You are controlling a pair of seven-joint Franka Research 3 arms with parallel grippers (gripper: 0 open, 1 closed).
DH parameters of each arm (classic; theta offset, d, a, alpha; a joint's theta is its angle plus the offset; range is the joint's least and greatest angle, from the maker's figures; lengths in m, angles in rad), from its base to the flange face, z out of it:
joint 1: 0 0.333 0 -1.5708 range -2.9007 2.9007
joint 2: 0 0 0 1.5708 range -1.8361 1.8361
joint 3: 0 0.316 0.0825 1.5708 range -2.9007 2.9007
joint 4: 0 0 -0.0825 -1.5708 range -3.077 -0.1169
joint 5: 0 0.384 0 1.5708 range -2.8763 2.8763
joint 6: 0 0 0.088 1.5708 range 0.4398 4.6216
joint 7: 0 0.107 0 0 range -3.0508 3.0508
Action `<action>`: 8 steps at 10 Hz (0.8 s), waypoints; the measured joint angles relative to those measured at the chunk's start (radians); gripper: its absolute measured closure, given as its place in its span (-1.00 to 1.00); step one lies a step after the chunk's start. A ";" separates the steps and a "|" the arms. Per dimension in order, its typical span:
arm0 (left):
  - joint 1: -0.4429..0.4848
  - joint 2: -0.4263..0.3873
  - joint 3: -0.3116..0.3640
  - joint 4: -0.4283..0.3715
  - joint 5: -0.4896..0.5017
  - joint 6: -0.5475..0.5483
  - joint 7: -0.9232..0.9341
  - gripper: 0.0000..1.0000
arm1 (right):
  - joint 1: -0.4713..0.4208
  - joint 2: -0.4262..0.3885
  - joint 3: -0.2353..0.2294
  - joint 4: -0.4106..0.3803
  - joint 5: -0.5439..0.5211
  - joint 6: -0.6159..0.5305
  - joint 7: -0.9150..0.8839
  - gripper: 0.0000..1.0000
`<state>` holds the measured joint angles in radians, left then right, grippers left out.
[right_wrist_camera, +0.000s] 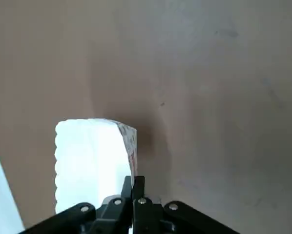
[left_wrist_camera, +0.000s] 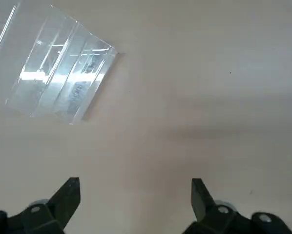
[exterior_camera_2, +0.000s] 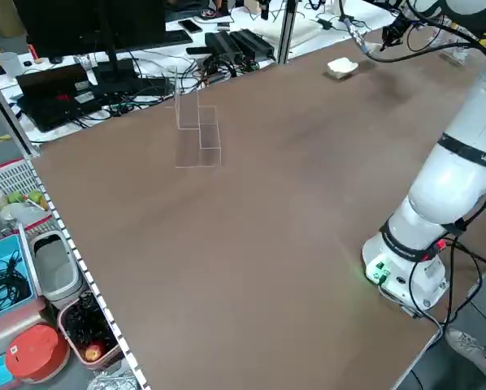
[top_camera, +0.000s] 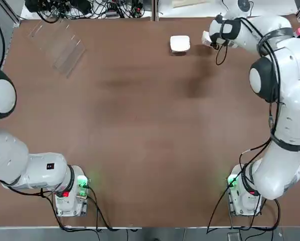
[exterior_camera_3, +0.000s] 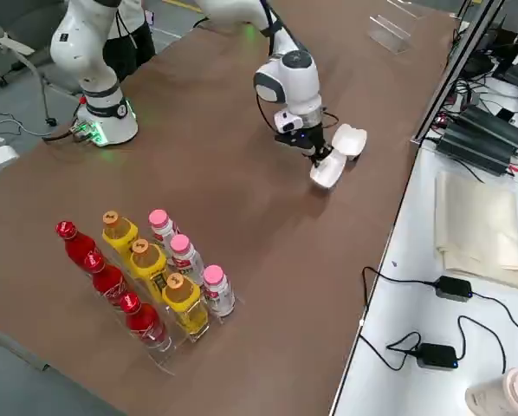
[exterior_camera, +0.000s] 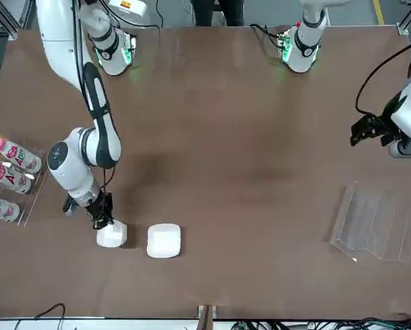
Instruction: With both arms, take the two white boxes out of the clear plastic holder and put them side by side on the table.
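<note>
Clamped nearly together on the rim of one white box (right_wrist_camera: 92, 161), and likely suiting that light, crushable thing, the right gripper's (right_wrist_camera: 133, 180) fingers hold it just right of the other white box (top_camera: 180, 43), the left gripper's (left_wrist_camera: 136, 192) fingers wide apart, well left of that box.

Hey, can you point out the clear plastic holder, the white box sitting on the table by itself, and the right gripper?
clear plastic holder (exterior_camera_2: 210, 136), left side view, lower tier
white box (exterior_camera: 163, 240), front view, top face
right gripper (right_wrist_camera: 133, 180), right wrist view, between fingertips
</note>
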<state>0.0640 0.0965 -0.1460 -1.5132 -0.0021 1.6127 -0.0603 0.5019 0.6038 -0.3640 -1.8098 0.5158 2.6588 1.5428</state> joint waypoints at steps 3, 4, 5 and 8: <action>0.002 0.000 0.000 0.000 0.000 0.000 0.001 -1.00 | 0.012 0.065 0.006 0.085 0.000 0.000 0.071 0.96; 0.002 0.000 0.000 0.000 0.000 0.000 0.001 -1.00 | 0.013 0.084 0.006 0.105 0.000 0.002 0.089 0.96; 0.002 0.000 0.000 0.000 0.000 0.000 0.001 -1.00 | 0.013 0.101 0.006 0.119 0.000 0.025 0.104 0.96; 0.002 0.000 0.000 0.000 0.000 0.000 0.001 -1.00 | 0.023 0.141 0.006 0.124 0.000 0.098 0.135 0.96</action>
<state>0.0659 0.0966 -0.1462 -1.5132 -0.0020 1.6127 -0.0590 0.5246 0.7449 -0.3577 -1.6855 0.5158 2.7564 1.6782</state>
